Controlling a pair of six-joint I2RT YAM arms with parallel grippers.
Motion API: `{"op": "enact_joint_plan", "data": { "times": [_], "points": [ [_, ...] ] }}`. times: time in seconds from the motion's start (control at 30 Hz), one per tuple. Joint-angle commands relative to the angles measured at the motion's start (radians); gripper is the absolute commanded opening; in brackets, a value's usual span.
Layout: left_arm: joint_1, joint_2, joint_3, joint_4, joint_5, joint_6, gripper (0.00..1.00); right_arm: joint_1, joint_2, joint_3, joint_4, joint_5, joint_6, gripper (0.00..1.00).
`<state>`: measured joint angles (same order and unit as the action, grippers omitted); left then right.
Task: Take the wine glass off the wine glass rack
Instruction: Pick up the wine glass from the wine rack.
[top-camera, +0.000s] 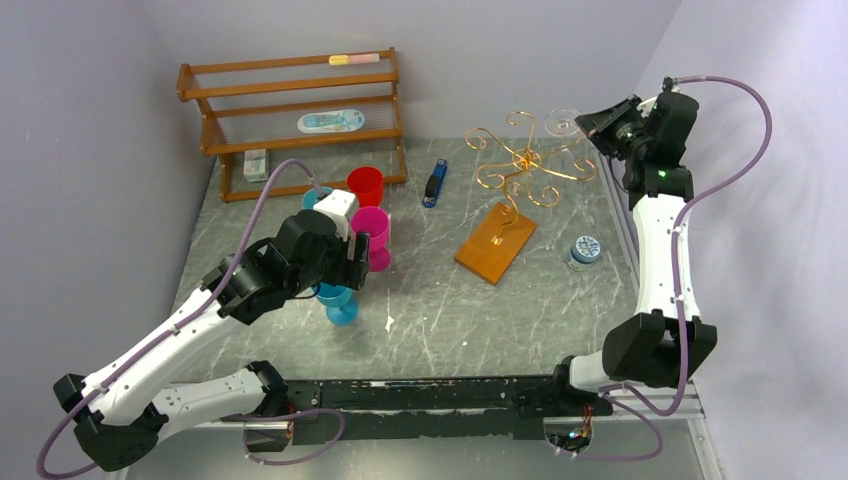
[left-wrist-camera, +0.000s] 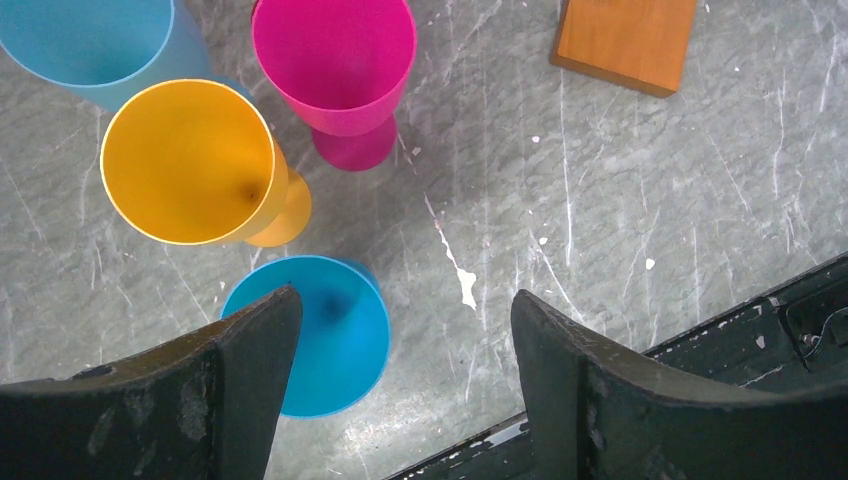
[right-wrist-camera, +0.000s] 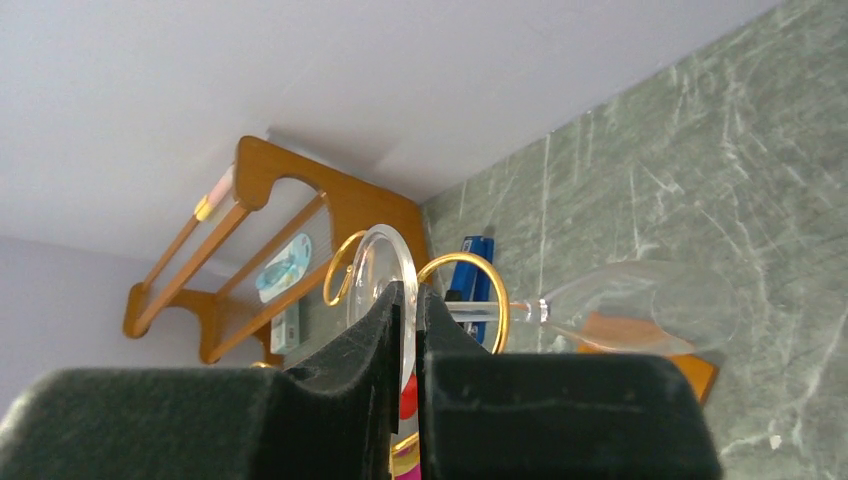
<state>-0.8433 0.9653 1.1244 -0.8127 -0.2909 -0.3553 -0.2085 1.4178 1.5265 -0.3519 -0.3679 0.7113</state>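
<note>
Clear glass, faint against the pale wall: the wine glass (top-camera: 562, 122) hangs at the far right scroll of the rack (top-camera: 520, 160), well above the table (top-camera: 450, 310). Its round foot sits at the curled gold wire.

- Right arm (top-camera: 660, 240) reaches in high from the table's right side. Its jaws are closed flat on the edge of the foot, with the thin disc pinched between them.
- In the right wrist view the stem runs away from the jaws to the bowl (right-wrist-camera: 640, 310), which hangs free and touches nothing I can see.
- Likely reason for this hold: the foot's rim is the one stiff part that stands out from the wire.
- Step in hand, as I judge it: the grasp is made and the glass is not yet off. The foot has to slide out along the scroll's open end; a straight pull could snag.
- The rack's wooden base (top-camera: 496, 243) rests on the table with nothing holding it, so it may drag or tip.
- Left jaws are wide apart above a blue cup (left-wrist-camera: 325, 335), beside the yellow cup (left-wrist-camera: 185, 160) and pink cup (left-wrist-camera: 335, 60), well apart from the rack. They look idle.
</note>
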Motion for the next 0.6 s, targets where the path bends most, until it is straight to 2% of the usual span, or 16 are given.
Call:
{"op": "enact_joint_plan", "data": {
  "times": [0.0, 0.3, 0.57],
  "points": [
    [-0.007, -0.006, 0.001, 0.019, 0.011, 0.007, 0.81, -0.005, -0.041, -0.016, -0.022, 0.064, -0.03, 0.0],
    [-0.007, -0.014, 0.011, 0.003, -0.002, 0.006, 0.81, -0.017, -0.019, -0.031, 0.054, 0.082, 0.059, 0.0],
    [-0.008, -0.018, 0.006, 0.011, 0.001, 0.011, 0.82, -0.022, -0.086, -0.067, 0.019, 0.102, 0.028, 0.0]
  ]
}}
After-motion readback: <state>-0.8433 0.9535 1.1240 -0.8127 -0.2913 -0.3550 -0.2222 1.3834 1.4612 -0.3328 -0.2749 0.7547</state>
